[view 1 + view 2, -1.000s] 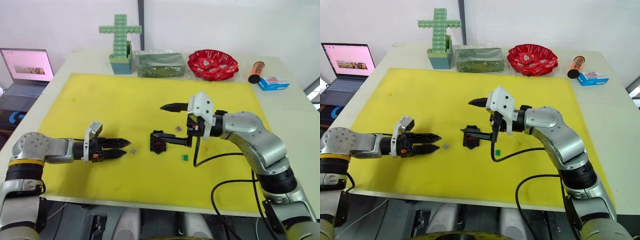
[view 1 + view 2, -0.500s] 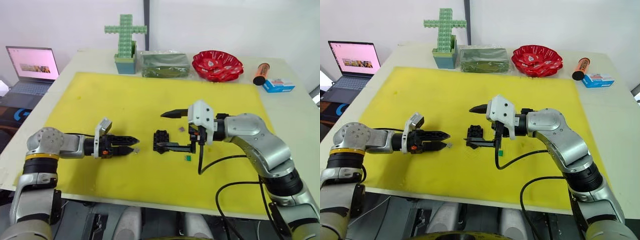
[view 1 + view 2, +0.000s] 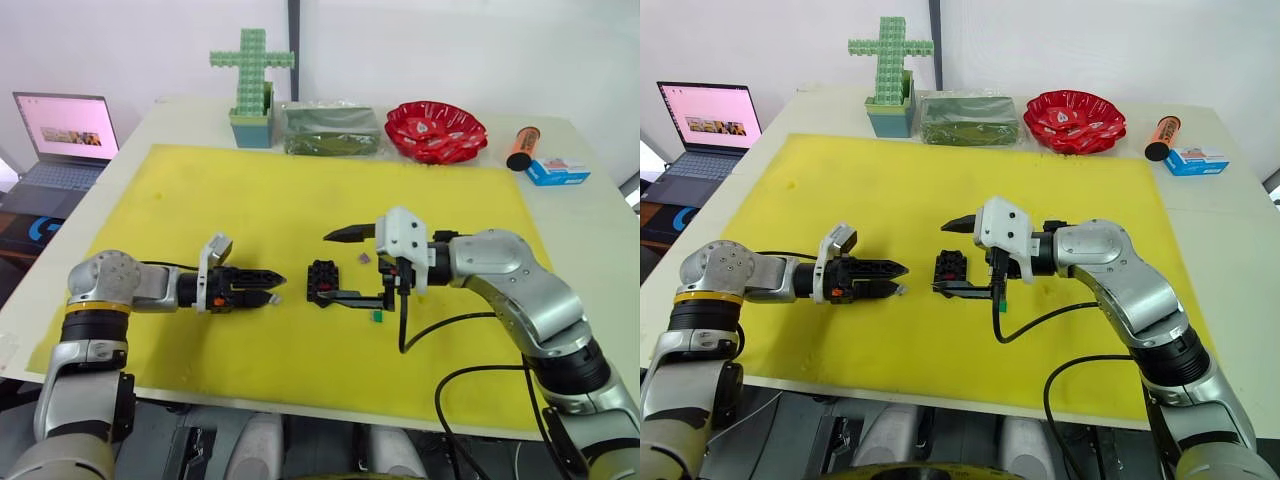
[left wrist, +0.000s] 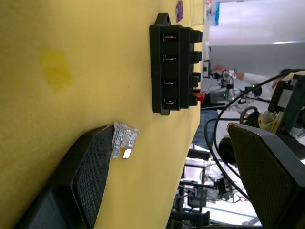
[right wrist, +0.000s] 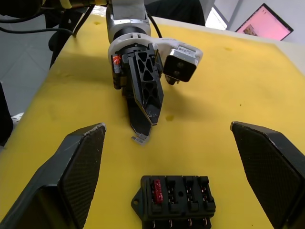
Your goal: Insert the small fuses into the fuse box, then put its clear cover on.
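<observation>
Since a second ago, my left arm is reaching further in toward the middle of the yellow mat (image 3: 200, 200); my left pincer (image 3: 268, 285) is now sitting just short of the fuse box (image 3: 322, 280), where earlier a wider gap lay between them. My right pincer (image 3: 338, 265) is holding much the same station, fingers spread wide, one finger above the box and one low beside it.

Grey-white fuse (image 4: 124, 140): lying on the mat right at my left fingertip (image 4: 90, 167), touching or very nearly so, blades pointing back toward my wrist. My left fingers are standing wide apart around it and gripping nothing. The box lies straight ahead of that fingertip, long axis running across my line of reach. My left arm is the nearer one to this fuse; the right is busy over the box.

Left wrist view is giving me the fuse's exact lie and four slots with metal contacts, a bit of red at the near end. Right wrist view is confirming a red fuse (image 5: 156, 189) already seated in the end slot, other slots empty. Head views are adding what the wrists miss: green fuse (image 3: 378, 316) to the right of the box and closer to me, near my right wrist, purple fuse (image 3: 365, 257) just past the box under my right pincer. Clear cover: I cannot make it out.
</observation>
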